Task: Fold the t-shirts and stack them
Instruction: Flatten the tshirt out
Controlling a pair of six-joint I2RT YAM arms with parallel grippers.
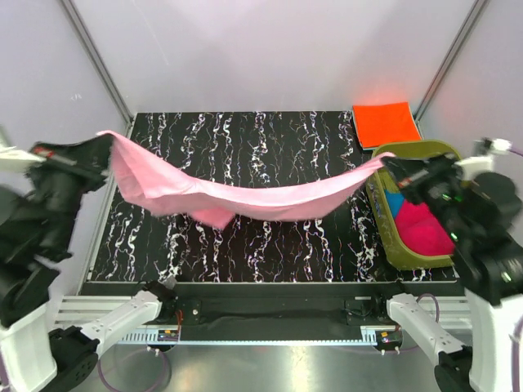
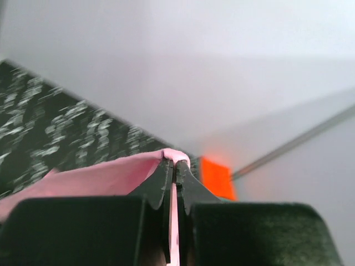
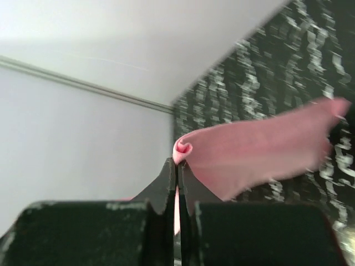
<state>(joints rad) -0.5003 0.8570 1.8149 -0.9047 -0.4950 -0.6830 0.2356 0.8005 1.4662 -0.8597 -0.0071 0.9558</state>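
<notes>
Jaws of left gripper [image 2: 175,162], right gripper [image 3: 177,162] tight on pink t-shirt [image 1: 245,197] over black marbled table [image 1: 270,139], pale walls [image 1: 270,49].

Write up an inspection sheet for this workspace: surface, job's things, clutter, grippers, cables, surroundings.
Surface: table, black with white marbling.
Job's things: pink t-shirt stretched between both grippers, sagging mid-span; orange t-shirt folded flat at the far right corner; blue t-shirt and magenta t-shirt inside the green tub.
Clutter: nothing seen.
Grippers: left gripper shut on the pink t-shirt's left end; right gripper shut on its right end.
Cables: thin cable at the right wrist; none seen on the table.
Surroundings: pale walls; metal frame posts at the far corners.
</notes>
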